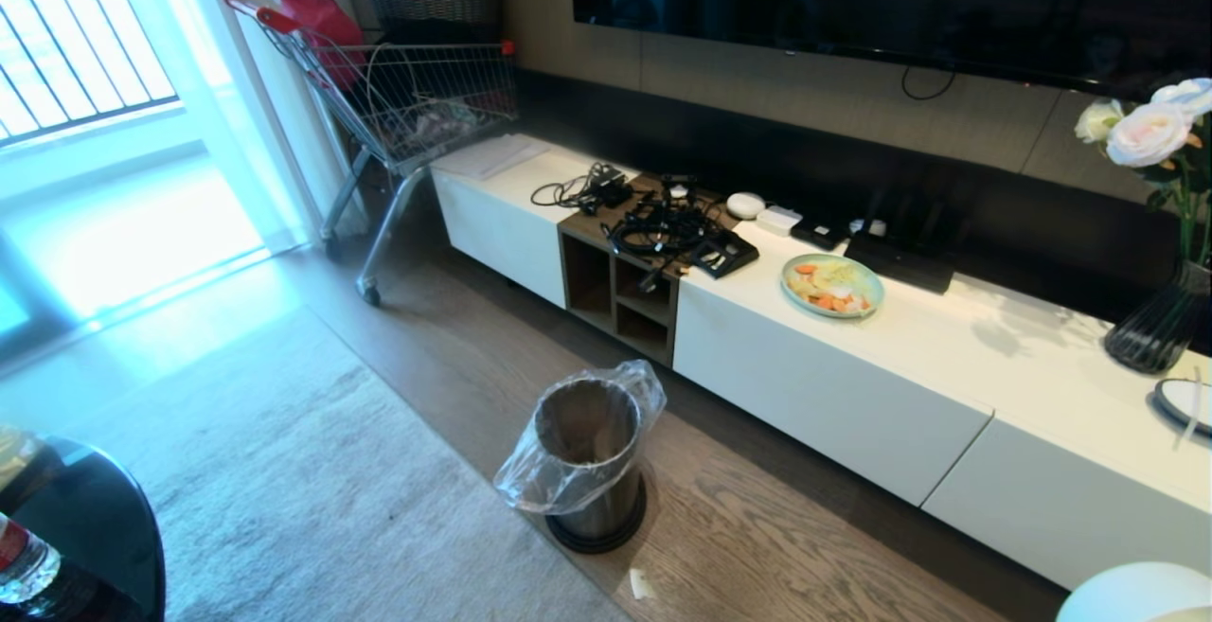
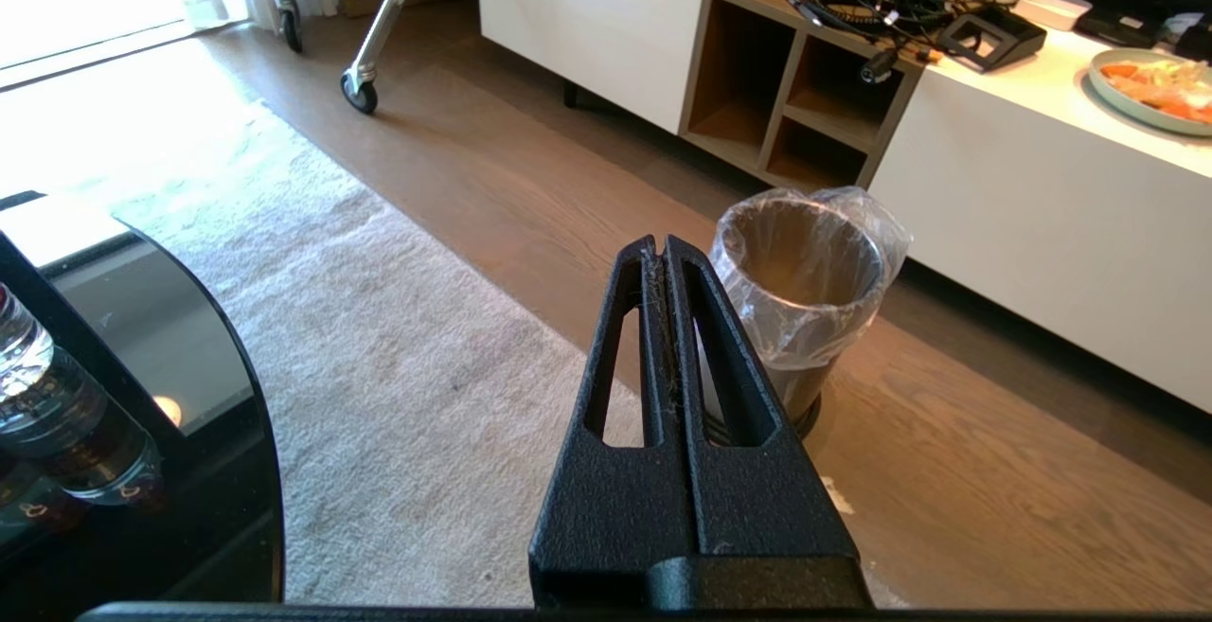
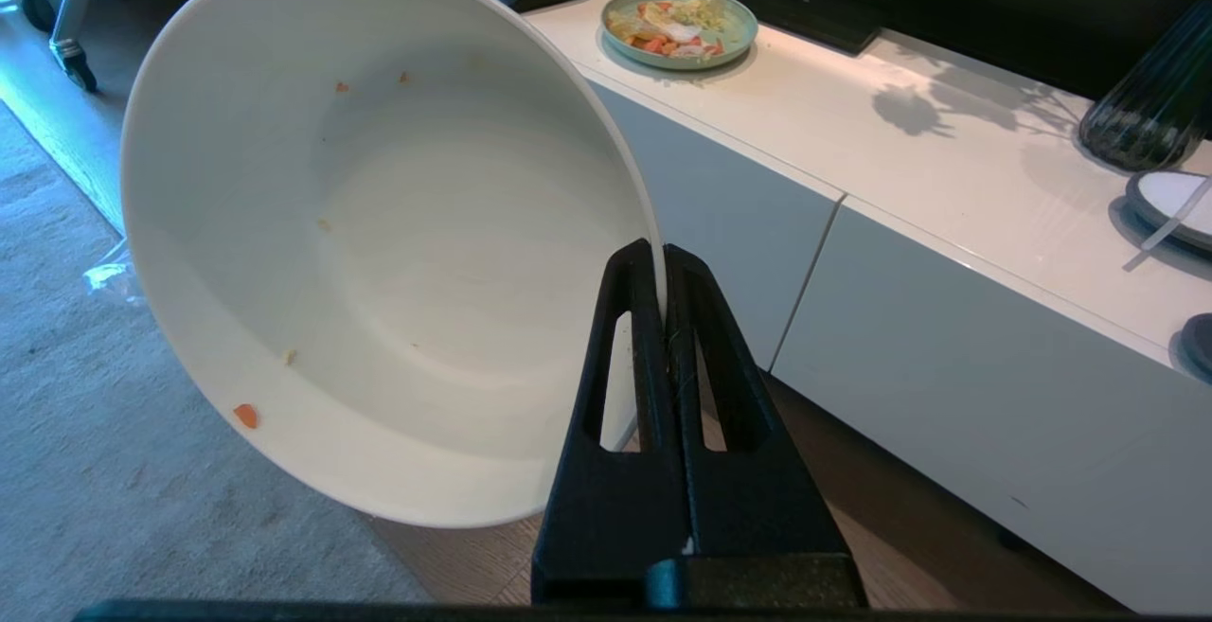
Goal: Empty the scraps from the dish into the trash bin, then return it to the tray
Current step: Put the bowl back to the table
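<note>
**Bowl nearly emptied, tray still to find**

Gripped by its rim: the dish (image 3: 379, 234), tipped on edge in the right pincer (image 3: 663, 257), holding only a few orange and pale scraps (image 3: 245, 415). Apparently past the pour, so on to the return step. Below and left, on the floor, the trash bin (image 1: 587, 452) before the white worktop (image 1: 947, 338). Left pincer (image 2: 666, 248) pressed shut, empty. Next: finding the tray, seen nowhere here.
</note>
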### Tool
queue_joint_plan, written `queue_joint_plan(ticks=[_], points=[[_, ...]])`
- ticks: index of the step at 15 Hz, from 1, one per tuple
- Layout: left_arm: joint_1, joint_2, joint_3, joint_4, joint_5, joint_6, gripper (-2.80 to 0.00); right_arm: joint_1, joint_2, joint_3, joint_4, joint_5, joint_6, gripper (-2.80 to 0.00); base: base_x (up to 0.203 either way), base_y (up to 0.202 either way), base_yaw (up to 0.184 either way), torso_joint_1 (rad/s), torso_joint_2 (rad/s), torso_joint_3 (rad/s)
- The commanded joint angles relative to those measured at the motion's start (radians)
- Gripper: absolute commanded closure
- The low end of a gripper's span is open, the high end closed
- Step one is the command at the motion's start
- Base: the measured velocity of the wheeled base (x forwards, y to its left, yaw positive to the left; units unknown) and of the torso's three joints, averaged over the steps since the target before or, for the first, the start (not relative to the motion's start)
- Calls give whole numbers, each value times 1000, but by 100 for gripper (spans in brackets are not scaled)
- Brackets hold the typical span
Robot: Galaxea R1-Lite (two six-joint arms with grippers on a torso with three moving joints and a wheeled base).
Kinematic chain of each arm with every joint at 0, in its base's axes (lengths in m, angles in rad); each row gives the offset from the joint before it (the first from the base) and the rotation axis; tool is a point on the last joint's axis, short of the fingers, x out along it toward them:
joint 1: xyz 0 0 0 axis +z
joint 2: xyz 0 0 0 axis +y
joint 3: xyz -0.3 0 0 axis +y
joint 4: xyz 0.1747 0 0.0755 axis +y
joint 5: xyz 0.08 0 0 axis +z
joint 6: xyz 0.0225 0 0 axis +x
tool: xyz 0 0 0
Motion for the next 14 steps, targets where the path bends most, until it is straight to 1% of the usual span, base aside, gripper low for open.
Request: queue_joint_plan(ticks=[1, 14], points=[[0, 0, 0, 0, 0, 1, 0, 0, 1, 0, 0, 1, -1, 0, 0, 0, 0, 0, 0, 0], [0, 0, 0, 0, 0, 1, 0, 0, 1, 0, 0, 1, 1, 0, 0, 0, 0, 0, 0, 0]])
